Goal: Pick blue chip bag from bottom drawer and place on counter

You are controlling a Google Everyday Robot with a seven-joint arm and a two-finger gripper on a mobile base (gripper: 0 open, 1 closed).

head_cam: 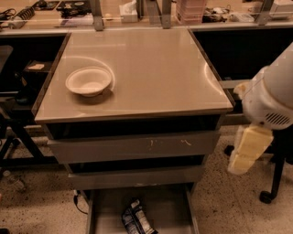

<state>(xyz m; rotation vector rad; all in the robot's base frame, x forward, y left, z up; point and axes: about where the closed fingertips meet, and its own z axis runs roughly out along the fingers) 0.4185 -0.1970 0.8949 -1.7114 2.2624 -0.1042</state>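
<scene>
The blue chip bag (136, 218) lies on the floor of the open bottom drawer (171, 210), at the bottom middle of the camera view. The counter (151, 68) is the glossy beige top above the drawers. My gripper (247, 150) hangs at the right edge of the view, beside the cabinet's right side, well above and to the right of the bag. It holds nothing that I can see.
A white bowl (89, 81) sits on the counter's left part. Two shut grey drawers (132, 147) are above the open one, the upper one scratched. A cluttered bench (137, 11) runs along the back. A chair base with a caster (268, 194) stands at the right.
</scene>
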